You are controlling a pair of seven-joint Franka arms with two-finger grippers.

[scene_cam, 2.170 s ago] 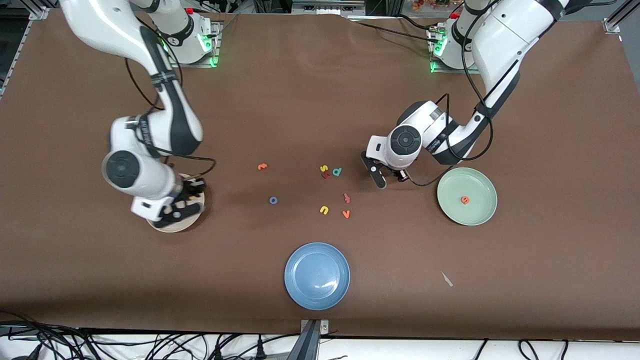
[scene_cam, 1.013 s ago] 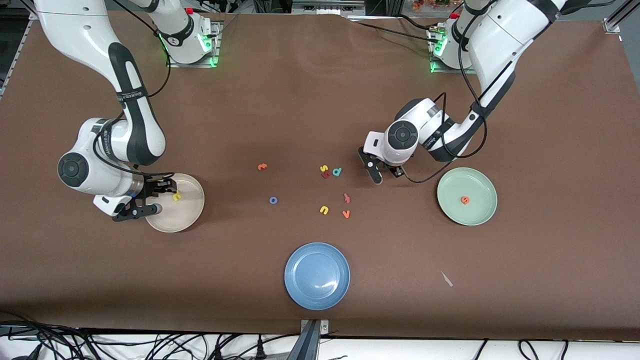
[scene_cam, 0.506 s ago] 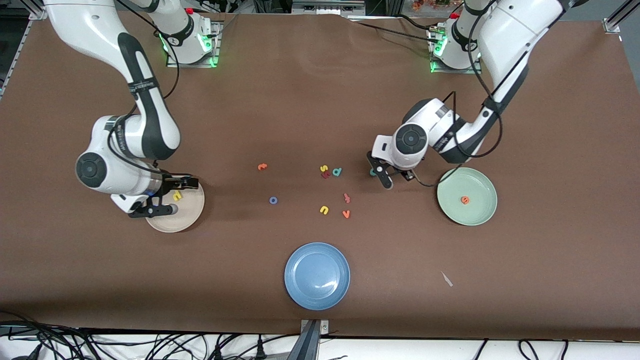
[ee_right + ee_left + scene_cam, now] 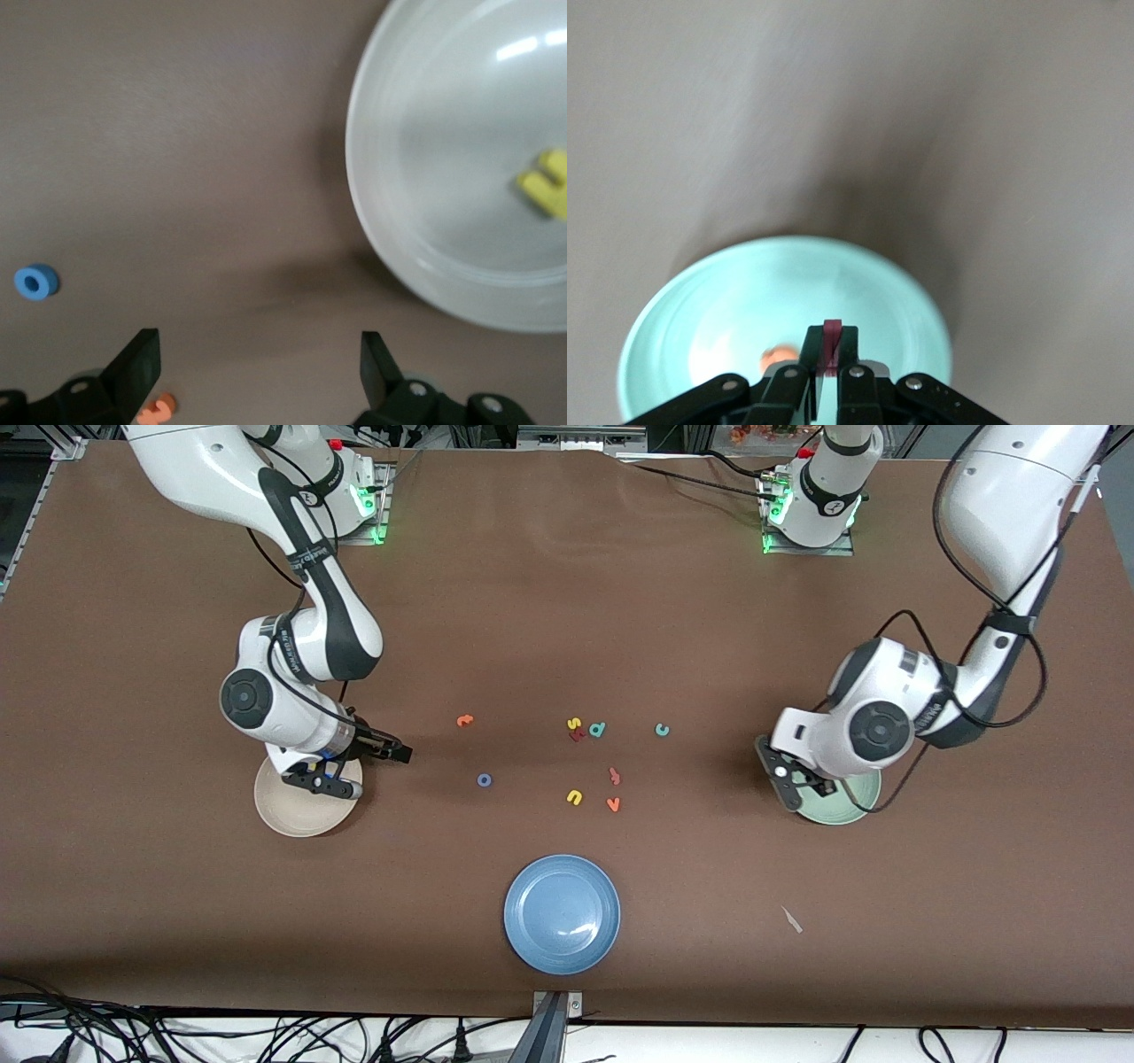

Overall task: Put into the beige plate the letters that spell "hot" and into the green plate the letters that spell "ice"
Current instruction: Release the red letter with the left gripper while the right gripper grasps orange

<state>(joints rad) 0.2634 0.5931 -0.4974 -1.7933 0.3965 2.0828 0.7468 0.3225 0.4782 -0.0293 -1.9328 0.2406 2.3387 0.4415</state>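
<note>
My left gripper [image 4: 784, 782] hangs over the rim of the green plate [image 4: 843, 811], shut on the dark red i [image 4: 832, 328]. The orange e [image 4: 778, 357] lies in that plate [image 4: 709, 310]. My right gripper [image 4: 372, 769] is open and holds nothing, over the table just past the rim of the beige plate [image 4: 292, 815]. The yellow h [image 4: 549, 184] lies in the beige plate [image 4: 425, 159]. On the table lie the orange t [image 4: 464, 720], the blue o [image 4: 484, 780] and the teal c [image 4: 661, 730]. The right wrist view shows the o [image 4: 36, 282] and the t [image 4: 158, 408].
Other letters lie mid-table: a yellow s [image 4: 574, 724], a dark red piece [image 4: 577, 735], a teal d [image 4: 598, 730], a reddish piece [image 4: 614, 776], a yellow u [image 4: 574, 797], an orange v [image 4: 612, 804]. A blue plate [image 4: 562, 913] sits nearest the front camera.
My left gripper carried the i from beside the teal c to the green plate. My right gripper opened, left the h in the beige plate and swung toward the table's middle.
</note>
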